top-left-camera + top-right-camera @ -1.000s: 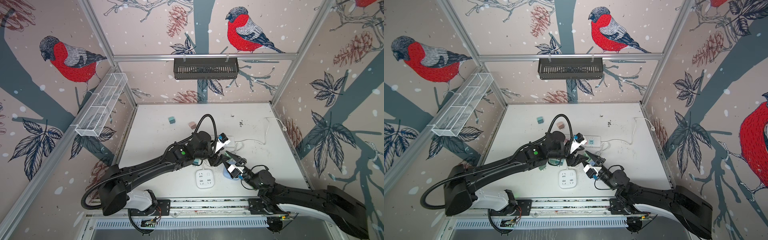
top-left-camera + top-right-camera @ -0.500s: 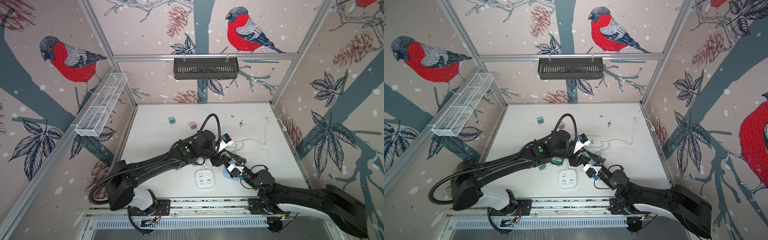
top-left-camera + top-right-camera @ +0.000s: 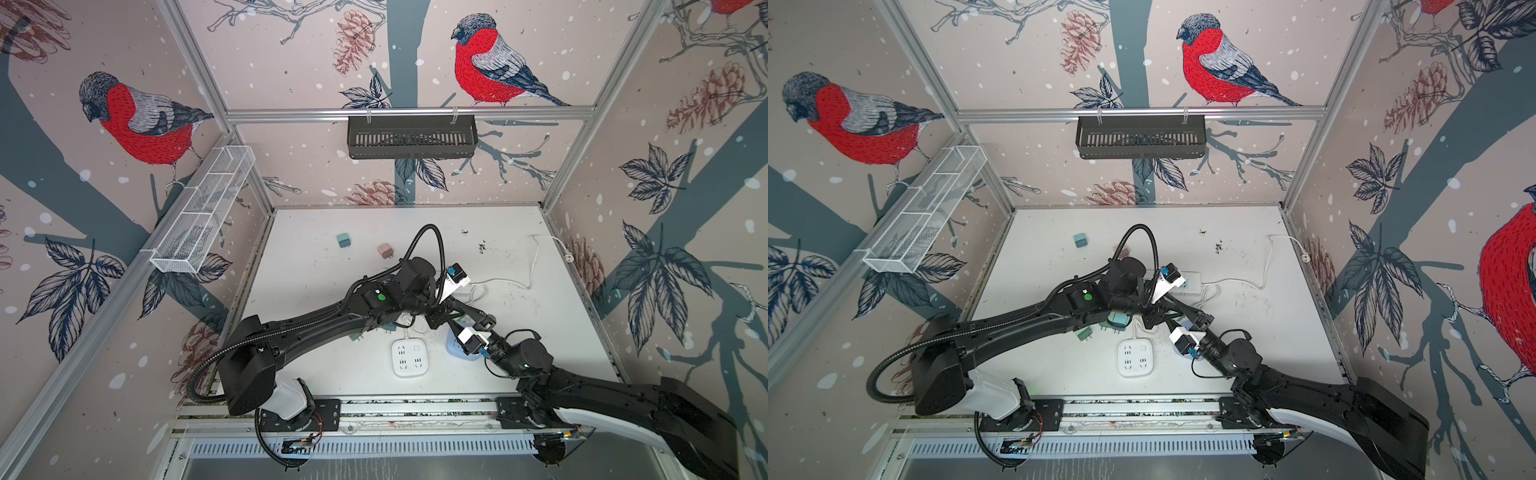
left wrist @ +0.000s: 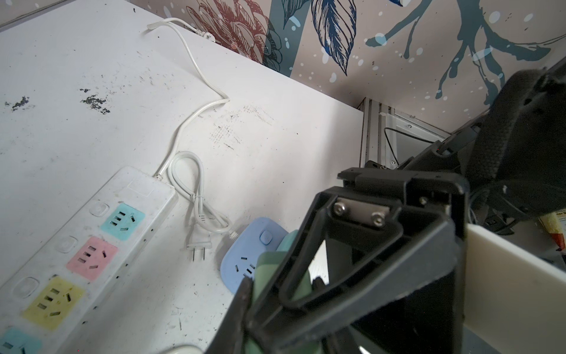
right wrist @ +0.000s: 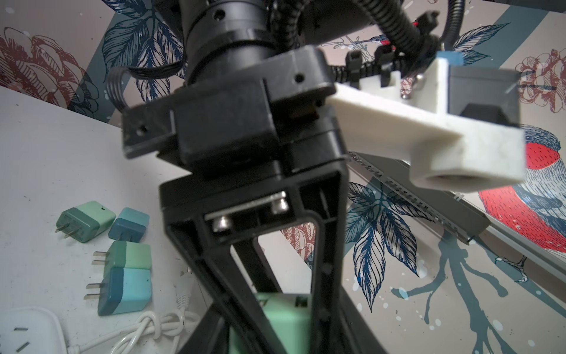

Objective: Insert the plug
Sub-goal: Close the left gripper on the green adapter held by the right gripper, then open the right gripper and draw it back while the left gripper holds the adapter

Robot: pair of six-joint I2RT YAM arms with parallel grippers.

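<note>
The likeliest failure, as I judge it, lies in the shared hold. The green plug [image 5: 273, 317] hangs in the air just off the far right corner of the white square socket [image 3: 409, 357], with both grippers crowded onto it. The left gripper [image 5: 275, 295] has its jaws clamped on the plug. The right gripper [image 3: 465, 318] meets it from the opposite side, and I cannot tell whether its jaws grip the plug or only flank it. If one lets go while the other's hold is shallow or skewed, the plug could twist or drop. Its prongs are hidden here, so a misaligned push could miss the slots. A sweep could also scatter the loose plugs [image 5: 128, 260] beyond the socket's far left corner. The left arm [image 3: 311, 328] reaches low past the socket's far side with its wrist bent down, while the right arm [image 3: 602, 399] stretches in from the socket's near right.
</note>
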